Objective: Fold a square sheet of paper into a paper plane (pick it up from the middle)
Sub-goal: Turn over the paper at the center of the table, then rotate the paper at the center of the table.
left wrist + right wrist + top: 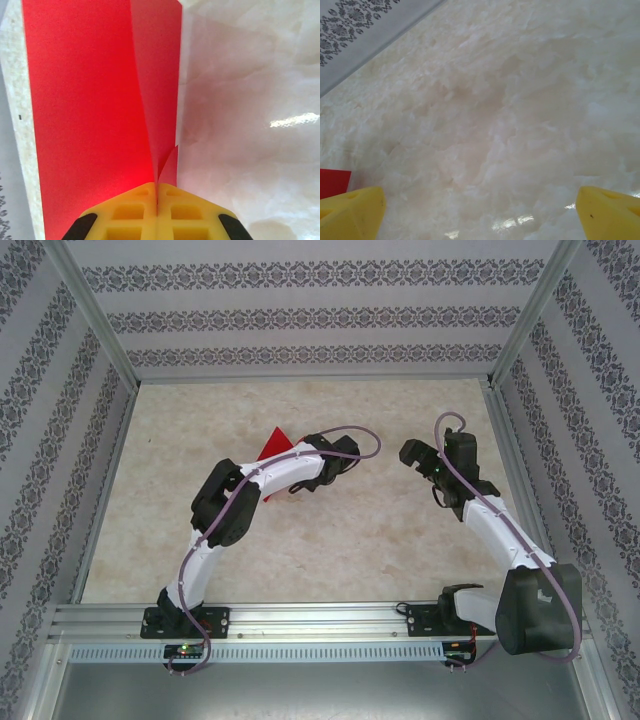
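Observation:
The red sheet of paper (85, 115) hangs lifted off the table with a crease running up its middle and a narrower flap (160, 75) on the right. My left gripper (157, 187) is shut on its near edge at the crease, yellow fingers (125, 215) pressed together. From above, a pointed red part of the paper (275, 443) sticks out behind the left arm's white link (285, 470). A corner of the paper (332, 182) lies at the left edge of the right wrist view. My right gripper (437, 447) (480, 220) hovers to the right of the paper, open, nothing between its fingers.
The pale marbled tabletop (330, 540) is boxed in by patterned walls (320, 315) at the back and sides. An aluminium rail (320, 615) with both arm bases runs along the near edge. A purple cable (350, 435) loops over the left wrist.

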`<state>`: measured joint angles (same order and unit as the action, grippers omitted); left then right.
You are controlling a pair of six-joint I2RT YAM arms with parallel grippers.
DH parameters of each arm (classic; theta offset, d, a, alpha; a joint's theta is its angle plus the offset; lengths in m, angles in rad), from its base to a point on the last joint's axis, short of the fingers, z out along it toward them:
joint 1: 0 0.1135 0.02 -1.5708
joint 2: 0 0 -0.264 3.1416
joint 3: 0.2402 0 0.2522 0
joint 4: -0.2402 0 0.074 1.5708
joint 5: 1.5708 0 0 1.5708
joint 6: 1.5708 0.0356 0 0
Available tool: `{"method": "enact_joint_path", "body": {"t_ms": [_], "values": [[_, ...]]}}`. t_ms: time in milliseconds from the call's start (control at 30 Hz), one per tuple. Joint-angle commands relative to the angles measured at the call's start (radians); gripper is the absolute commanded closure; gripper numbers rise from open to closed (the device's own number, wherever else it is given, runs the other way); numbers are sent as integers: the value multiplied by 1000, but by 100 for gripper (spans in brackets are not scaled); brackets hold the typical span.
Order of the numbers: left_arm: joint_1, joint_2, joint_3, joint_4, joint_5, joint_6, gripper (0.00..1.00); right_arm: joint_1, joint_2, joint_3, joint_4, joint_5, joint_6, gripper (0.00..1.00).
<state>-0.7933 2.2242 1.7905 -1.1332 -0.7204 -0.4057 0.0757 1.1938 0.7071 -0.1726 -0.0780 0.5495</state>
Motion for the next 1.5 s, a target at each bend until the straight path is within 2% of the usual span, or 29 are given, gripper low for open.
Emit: {"method": "enact_joint_path", "body": {"t_ms": [0,133,233,467,700,800,900,1167,1300,1467], "values": [[-4,6,-9,45,72,-33,91,-19,-14,11,-17,30,5,2],[-4,-11,-30,93,169,-41,76,-25,-5,14,-24,25,13,2],[-5,-33,-59,147,248,-38,69,-27,7,22,-28,17,18,2],[3,-84,-98,228,421,-30,58,-27,42,44,-32,-36,18,2],[27,-290,-202,383,675,-14,41,4,108,89,-42,-124,14,2],[68,-382,-279,448,733,-37,33,75,158,131,-50,-132,19,6],[132,-470,-371,497,730,-87,23,164,225,191,-55,-141,29,12],[384,-680,-660,561,680,-233,6,463,518,449,-55,-201,73,39],[492,-741,-757,556,682,-263,2,570,679,609,-79,-224,85,45],[581,-802,-846,569,695,-292,0,651,857,808,-168,-243,76,46]]}}
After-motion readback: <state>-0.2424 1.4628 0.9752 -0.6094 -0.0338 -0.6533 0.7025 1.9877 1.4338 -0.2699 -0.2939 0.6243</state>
